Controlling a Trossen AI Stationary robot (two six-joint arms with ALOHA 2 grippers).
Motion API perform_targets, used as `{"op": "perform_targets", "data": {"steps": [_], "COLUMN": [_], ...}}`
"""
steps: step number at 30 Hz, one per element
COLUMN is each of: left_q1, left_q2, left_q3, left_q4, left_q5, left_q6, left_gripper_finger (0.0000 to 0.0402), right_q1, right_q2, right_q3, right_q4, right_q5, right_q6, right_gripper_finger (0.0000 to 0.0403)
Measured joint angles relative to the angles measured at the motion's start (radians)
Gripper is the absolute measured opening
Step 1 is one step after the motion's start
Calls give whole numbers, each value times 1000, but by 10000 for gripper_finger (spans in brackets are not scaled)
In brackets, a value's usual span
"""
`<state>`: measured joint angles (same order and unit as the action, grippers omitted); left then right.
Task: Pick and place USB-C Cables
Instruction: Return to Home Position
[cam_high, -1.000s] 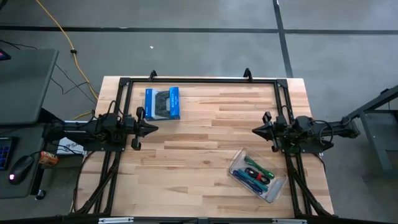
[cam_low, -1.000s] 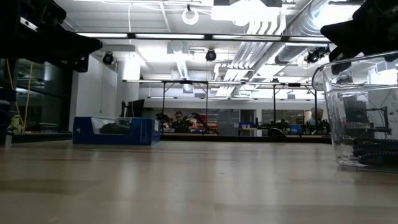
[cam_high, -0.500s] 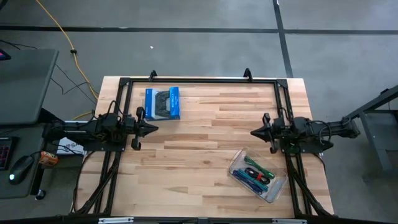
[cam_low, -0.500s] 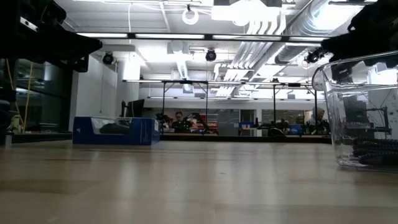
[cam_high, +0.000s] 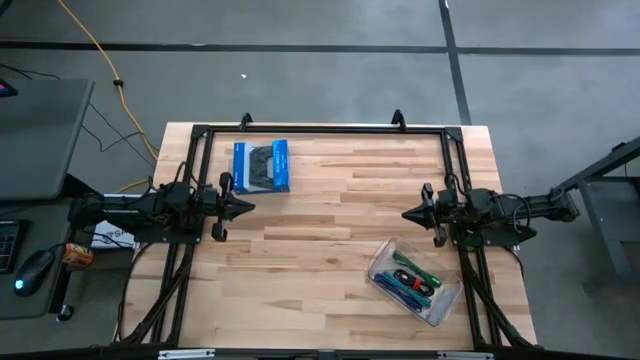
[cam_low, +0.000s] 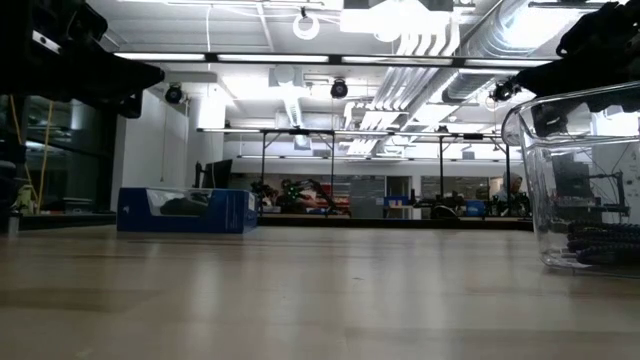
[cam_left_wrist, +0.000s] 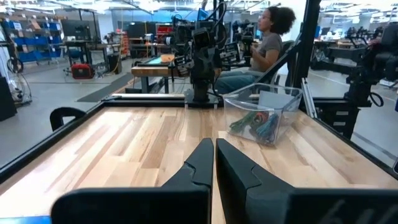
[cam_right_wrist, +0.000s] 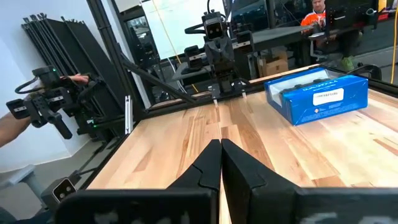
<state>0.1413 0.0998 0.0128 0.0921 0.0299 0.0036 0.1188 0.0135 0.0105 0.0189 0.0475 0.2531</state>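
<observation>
It was a robotics lab: ceiling ducts (cam_low: 440, 60) at upper right, framed workstations (cam_low: 300, 170) mid-frame, concrete floor (cam_high: 300, 80).

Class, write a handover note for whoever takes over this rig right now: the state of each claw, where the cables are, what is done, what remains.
Left claw: shut, empty, raised over the left side of the table.
Right claw: shut, empty, raised over the right side, near the transparent bin.
USB-C cables: lying together inside the bin; none shows outside it.
Blue gamepad box: far left, not part of the job.
Done: cables binned.
Left: probably only parking both arms.
</observation>
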Motion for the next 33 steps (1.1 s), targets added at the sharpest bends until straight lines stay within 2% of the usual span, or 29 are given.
{"op": "perform_targets", "data": {"steps": [7,11,33], "left_q1": [0,2,-40], "left_q2": [-10,-13,-2], "left_q3": [0,-1,0], "left_q4": [-5,-86,-79], "left_q5": [0,-7,-16], "left_q6": [0,0,0], "left_gripper_finger": [0,0,0], "right_q1": [0,0,0], "right_q2": [0,-3,-1], "right_q3": [0,0,-1], "right_q4": [0,3,5], "right_q5": [1,1,2], "right_q6": [0,0,0], "right_gripper_finger": [4,4,4]}}
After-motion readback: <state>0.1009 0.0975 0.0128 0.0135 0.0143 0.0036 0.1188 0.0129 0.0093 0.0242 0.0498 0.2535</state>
